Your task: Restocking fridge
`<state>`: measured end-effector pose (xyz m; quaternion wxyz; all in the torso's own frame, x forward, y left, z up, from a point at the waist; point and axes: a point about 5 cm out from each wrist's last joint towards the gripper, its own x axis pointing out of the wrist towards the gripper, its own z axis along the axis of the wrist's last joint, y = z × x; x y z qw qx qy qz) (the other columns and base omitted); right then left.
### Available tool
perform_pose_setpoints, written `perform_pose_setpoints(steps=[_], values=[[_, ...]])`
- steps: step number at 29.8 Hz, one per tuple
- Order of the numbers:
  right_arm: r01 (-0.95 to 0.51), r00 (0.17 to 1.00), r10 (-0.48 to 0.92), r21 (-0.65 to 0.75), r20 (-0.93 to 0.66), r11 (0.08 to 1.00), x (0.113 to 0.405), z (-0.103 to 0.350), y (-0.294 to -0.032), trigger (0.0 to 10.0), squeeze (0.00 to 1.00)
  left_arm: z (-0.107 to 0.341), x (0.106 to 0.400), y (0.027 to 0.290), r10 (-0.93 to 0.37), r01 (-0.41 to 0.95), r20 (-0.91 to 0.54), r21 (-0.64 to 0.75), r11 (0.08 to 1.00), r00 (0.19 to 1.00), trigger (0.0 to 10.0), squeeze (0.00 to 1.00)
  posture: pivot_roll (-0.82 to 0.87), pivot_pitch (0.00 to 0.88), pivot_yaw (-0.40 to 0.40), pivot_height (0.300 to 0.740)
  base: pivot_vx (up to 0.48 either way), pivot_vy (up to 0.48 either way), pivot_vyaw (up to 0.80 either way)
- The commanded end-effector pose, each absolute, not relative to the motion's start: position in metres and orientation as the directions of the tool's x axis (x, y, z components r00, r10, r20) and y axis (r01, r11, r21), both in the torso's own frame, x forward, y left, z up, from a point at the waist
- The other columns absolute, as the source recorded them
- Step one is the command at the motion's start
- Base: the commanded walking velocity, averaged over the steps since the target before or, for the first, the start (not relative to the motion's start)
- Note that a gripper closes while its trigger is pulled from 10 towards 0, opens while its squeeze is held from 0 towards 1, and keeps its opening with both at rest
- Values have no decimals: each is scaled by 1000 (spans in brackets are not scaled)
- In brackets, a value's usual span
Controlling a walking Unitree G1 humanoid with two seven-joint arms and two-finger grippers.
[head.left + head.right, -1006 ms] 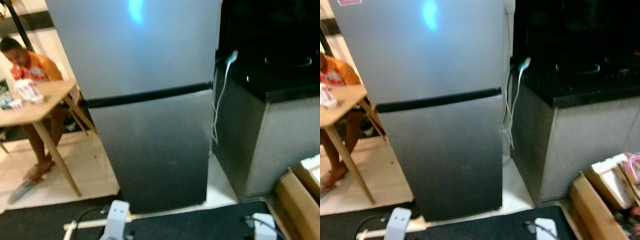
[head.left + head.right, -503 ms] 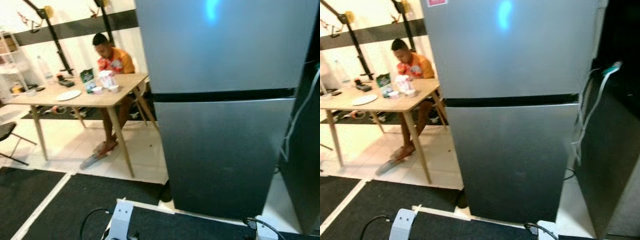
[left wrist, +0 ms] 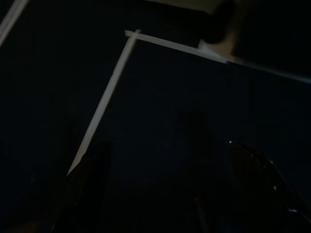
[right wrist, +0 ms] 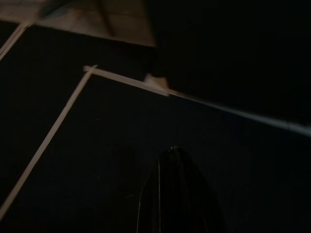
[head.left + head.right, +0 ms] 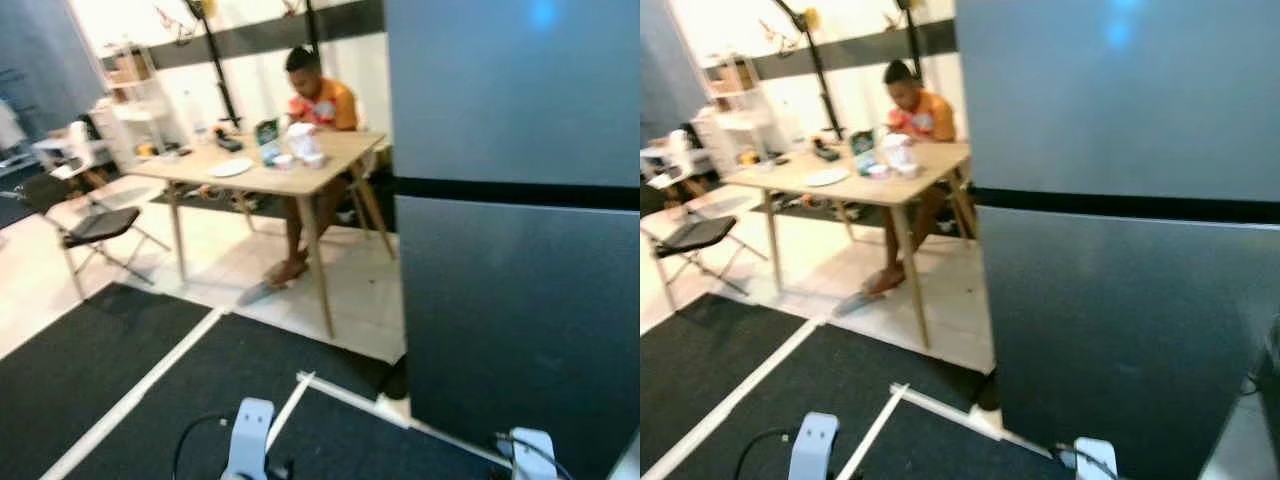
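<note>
The tall grey fridge [image 5: 520, 230] stands at the right with both doors closed, a black seam [image 5: 515, 192] between them. My arms hang low over the black floor mat, with the left wrist [image 5: 248, 440] and the right wrist [image 5: 530, 455] at the bottom edge of the head views. In the dark left wrist view my left gripper [image 3: 167, 148] hangs open above the mat with nothing between its fingers. My right gripper [image 4: 171, 154] hangs shut and empty, its fingers pressed together.
A person [image 5: 318, 100] sits at a wooden table [image 5: 262, 178] to the fridge's left, with a plate, cups and packets on it. A black folding chair [image 5: 85, 225] and white shelves [image 5: 130, 110] stand further left. White tape lines [image 5: 140, 390] cross the mat.
The camera has swung to the left: the fridge has slid to the right edge, the counter is gone from view, and the table, chair and shelves have come in.
</note>
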<state>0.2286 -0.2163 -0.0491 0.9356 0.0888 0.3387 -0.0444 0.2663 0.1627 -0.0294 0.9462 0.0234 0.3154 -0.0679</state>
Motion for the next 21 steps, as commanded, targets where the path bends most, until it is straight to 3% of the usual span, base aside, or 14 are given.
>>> perform_pose_setpoints(steps=[1,15,21], values=[[117,764,3,143,-645,983,229,-51,-209,10000,0,-32,262,171,-83,106,-616,1,994,784,10000,0,-80,48,130,740,0,0,800],[54,754,68,165,-653,985,229,-52,-199,10000,0,-28,266,176,-86,118,-600,15,993,795,10000,0,-68,49,116,740,0,0,800],[11,732,96,153,-675,988,227,-55,-194,10000,0,-23,272,179,-59,95,-585,31,995,809,10000,0,-66,60,107,740,0,0,0]])
